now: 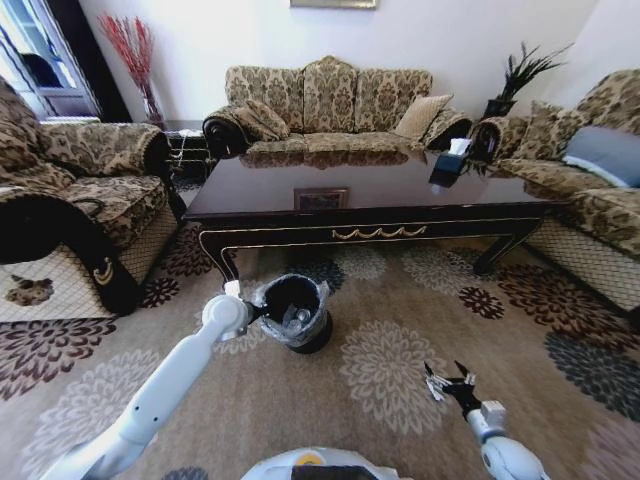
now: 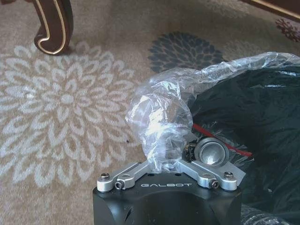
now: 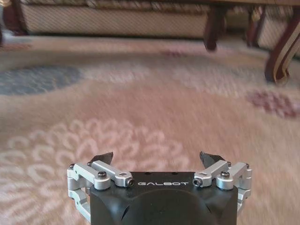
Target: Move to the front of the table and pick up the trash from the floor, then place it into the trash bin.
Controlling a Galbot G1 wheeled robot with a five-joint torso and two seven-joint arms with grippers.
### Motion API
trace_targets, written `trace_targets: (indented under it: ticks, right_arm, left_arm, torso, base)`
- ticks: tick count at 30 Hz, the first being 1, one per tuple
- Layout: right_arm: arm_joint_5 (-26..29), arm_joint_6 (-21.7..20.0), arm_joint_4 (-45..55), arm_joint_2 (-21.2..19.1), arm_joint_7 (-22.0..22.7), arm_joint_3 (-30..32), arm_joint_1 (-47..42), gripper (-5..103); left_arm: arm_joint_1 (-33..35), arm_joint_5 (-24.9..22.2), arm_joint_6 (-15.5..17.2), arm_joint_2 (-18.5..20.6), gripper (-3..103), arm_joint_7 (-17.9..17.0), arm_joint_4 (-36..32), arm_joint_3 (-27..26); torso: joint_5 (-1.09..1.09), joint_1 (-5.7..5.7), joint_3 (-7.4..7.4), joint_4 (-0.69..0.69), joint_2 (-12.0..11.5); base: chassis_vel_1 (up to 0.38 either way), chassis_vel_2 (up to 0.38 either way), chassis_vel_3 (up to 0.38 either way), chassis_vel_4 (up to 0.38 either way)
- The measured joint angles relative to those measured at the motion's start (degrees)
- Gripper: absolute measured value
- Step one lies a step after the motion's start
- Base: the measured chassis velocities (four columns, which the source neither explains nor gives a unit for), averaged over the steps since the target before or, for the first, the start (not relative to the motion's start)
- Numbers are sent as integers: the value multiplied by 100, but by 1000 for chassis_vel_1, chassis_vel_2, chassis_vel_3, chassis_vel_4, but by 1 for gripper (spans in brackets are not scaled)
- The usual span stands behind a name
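Two grippers: left gripper (image 2: 187, 157), jaws shut, at small round black plastic-lined trash bin's (image 1: 322, 335) rim; right gripper (image 1: 449, 381), jaws spread, well apart.

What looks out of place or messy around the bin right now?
The clear liner bag bulges up off the bin rim, bunched against the left gripper. A bottle lies inside. The right gripper hangs open over bare carpet.

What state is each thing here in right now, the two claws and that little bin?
Left claw: at the trash bin's rim, beside the bunched plastic liner; shut.
Right claw: open, empty, above the floor.
Trash bin: upright before the table, liner over rim, something pale inside.
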Motion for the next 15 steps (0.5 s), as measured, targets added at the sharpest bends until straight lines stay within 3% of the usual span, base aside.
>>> trace_targets:
  ticks: [3, 15]
  right_arm:
    - [313, -229, -324, 73, 1, -204, 177, 100]
    - [188, -189, -982, 248, -59, -318, 377, 100]
  left_arm:
    - [89, 15, 0, -8, 0, -1, -17, -57]
    - [158, 35, 0, -4, 0, -1, -96, -18]
  torso:
    - [2, 0, 0, 0, 0]
    - [1, 0, 0, -1, 0]
  base:
    - [0, 0, 0, 0]
    - [0, 0, 0, 0]
